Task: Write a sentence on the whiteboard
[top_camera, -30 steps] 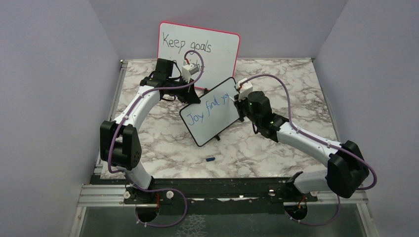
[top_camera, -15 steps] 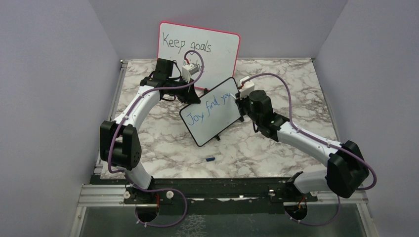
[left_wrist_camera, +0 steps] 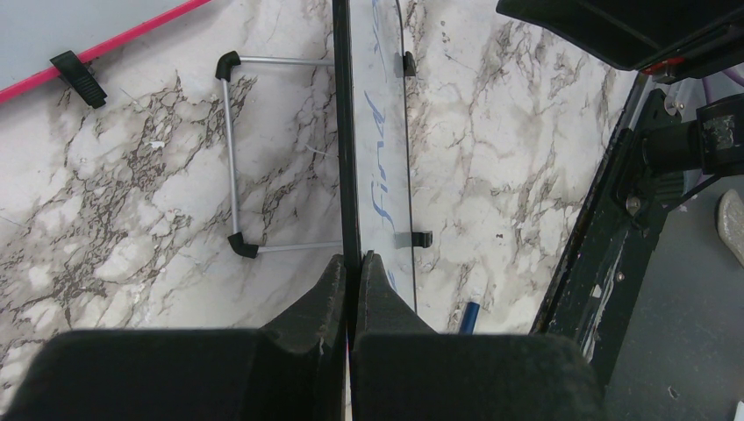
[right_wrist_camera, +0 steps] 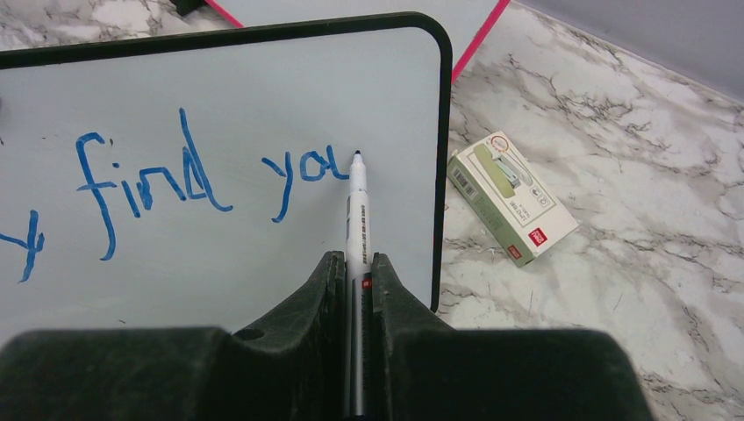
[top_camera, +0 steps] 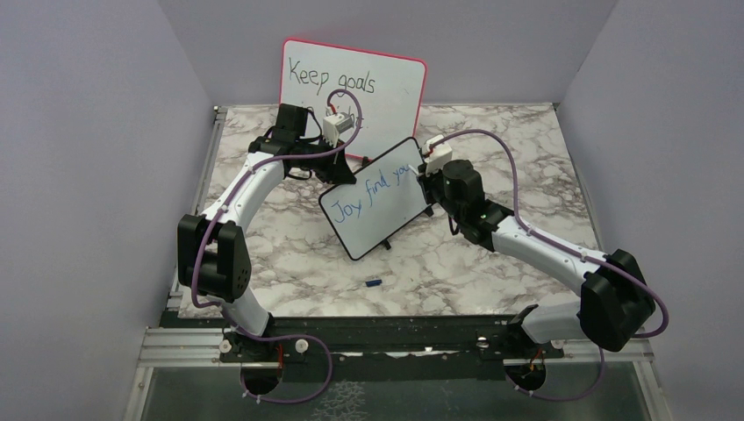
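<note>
Small black-framed whiteboard (top_camera: 373, 200), propped tilted on the marble table (top_camera: 526, 149) between the two arms, just in front of the pink-framed board (top_camera: 395, 79) lettered "Keep goals"; the sentence (right_wrist_camera: 189, 175), in blue marker, reads "Joy find you" in the overhead view, its final letter close to the board's right frame; judged from this, the writing is all but complete, with at most the closing stroke of the last letter and the lifting of the tip left to do; right gripper (right_wrist_camera: 355, 263) clenched narrowly on the barrel of the marker (right_wrist_camera: 355, 215), whose tip lies at the end of the last letter, though whether it presses on the surface or sits just off it cannot be told; left gripper (left_wrist_camera: 351, 267) pinched tight on the board's black edge, steadying it from the side; small green-and-white box (right_wrist_camera: 511, 195) lying on the table beside the board, and a blue cap-like piece (top_camera: 373, 282) nearer the arm bases, neither touched by a gripper
</note>
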`<act>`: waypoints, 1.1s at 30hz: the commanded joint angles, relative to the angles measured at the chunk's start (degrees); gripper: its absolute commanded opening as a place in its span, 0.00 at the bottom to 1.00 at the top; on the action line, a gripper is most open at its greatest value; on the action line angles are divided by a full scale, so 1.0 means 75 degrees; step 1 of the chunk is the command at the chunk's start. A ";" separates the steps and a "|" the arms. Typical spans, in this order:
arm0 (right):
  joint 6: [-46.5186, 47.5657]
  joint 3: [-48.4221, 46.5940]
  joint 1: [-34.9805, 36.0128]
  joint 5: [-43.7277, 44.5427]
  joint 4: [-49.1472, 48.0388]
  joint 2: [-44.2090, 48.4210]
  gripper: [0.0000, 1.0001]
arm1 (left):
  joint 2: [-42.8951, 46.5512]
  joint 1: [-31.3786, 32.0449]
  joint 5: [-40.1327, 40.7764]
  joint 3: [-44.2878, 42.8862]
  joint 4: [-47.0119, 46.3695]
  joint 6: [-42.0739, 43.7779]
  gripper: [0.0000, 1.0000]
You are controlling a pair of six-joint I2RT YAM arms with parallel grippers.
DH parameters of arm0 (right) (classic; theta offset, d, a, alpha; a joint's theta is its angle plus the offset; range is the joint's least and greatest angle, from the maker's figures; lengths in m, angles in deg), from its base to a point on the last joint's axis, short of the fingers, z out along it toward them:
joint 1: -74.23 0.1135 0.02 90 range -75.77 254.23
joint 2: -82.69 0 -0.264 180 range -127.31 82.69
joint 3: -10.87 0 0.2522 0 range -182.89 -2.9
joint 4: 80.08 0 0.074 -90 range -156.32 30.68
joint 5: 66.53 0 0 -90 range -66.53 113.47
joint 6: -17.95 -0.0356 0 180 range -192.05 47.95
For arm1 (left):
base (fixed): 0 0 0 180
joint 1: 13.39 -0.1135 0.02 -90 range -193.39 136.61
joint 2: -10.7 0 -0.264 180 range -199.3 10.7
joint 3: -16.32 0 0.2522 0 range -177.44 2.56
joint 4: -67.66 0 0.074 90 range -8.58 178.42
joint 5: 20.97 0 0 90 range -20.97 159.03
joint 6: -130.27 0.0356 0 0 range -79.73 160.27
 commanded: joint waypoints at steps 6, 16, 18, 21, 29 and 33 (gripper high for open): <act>-0.0060 -0.0291 -0.0041 -0.0094 -0.0348 -0.0079 0.00 | -0.0178 0.0170 0.0446 0.0290 0.0435 0.0426 0.00; -0.0111 -0.0327 -0.0043 -0.0135 -0.0099 -0.0191 0.00 | -0.0178 0.0170 0.0451 0.0277 0.0436 0.0419 0.00; -0.0139 -0.0285 -0.0049 -0.0158 -0.0015 -0.0173 0.00 | -0.0188 0.0170 0.0463 0.0276 0.0443 0.0420 0.00; -0.0179 -0.0191 -0.0048 -0.0193 0.0110 -0.0118 0.01 | -0.0198 0.0170 0.0463 0.0276 0.0443 0.0423 0.00; -0.0267 0.0064 -0.0042 -0.0214 0.0414 0.0029 0.00 | -0.0212 0.0170 0.0466 0.0264 0.0441 0.0417 0.00; -0.0287 0.0098 -0.0045 -0.0224 0.0487 0.0081 0.00 | -0.0218 0.0170 0.0466 0.0265 0.0439 0.0414 0.00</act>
